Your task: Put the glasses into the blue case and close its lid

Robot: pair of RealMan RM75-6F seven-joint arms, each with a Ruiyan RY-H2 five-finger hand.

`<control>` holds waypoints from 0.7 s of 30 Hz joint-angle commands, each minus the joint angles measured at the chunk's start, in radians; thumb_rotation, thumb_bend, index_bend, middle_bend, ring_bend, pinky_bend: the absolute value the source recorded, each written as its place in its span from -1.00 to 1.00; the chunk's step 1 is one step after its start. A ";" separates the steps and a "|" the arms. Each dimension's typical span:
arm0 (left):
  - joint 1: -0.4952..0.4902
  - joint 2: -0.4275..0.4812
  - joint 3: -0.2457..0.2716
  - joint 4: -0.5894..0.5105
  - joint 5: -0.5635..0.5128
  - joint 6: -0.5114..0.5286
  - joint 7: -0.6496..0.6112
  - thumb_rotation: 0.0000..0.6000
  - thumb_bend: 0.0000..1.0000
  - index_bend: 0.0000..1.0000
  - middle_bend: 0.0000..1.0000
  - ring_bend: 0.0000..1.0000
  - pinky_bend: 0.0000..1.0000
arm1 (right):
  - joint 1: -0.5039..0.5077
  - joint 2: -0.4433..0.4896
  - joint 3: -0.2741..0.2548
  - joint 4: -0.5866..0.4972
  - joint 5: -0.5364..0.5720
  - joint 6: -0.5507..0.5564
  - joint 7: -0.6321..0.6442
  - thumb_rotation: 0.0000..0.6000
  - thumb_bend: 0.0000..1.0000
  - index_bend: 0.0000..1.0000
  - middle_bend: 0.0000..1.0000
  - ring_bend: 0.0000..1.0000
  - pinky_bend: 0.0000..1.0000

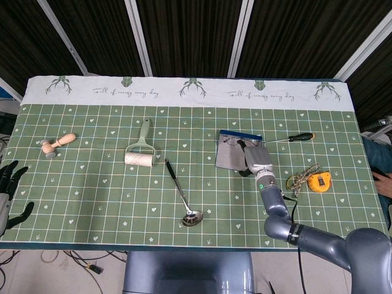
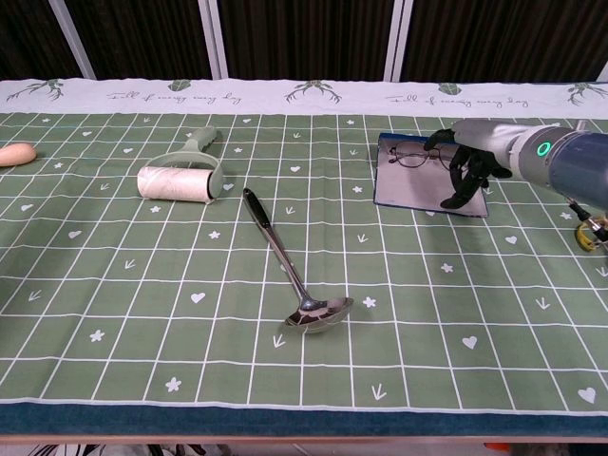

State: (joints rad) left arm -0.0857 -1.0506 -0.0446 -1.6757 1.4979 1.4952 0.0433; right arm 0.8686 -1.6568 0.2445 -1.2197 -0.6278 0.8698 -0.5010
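While the thin-framed dark glasses (image 2: 410,155) lie inside the open flat blue case (image 2: 408,188), the right hand (image 2: 465,163) hovers over its right side, fingers spread, grasping nothing, and the left hand (image 1: 8,190) is held unclenched above the table edge.

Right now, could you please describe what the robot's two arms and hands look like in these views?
The right arm is glossy blue-grey metal with rounded joints, a black band, and a small green indicator light near the wrist. Its right hand has black fingers under a grey back plate. Only the left hand shows at the head view's edge: black, slender fingers with a pale grey palm section.
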 commanded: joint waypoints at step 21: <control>0.001 -0.006 -0.002 0.002 -0.004 0.002 0.013 1.00 -0.37 -0.80 -1.00 -1.00 -1.00 | -0.151 -0.208 -0.090 0.275 -0.467 0.318 0.210 1.00 -0.99 -0.71 -0.73 -0.78 -0.55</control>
State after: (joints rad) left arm -0.0851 -1.0564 -0.0463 -1.6740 1.4944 1.4974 0.0560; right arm 0.7196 -1.8535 0.1483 -0.9572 -1.0901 1.1922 -0.2959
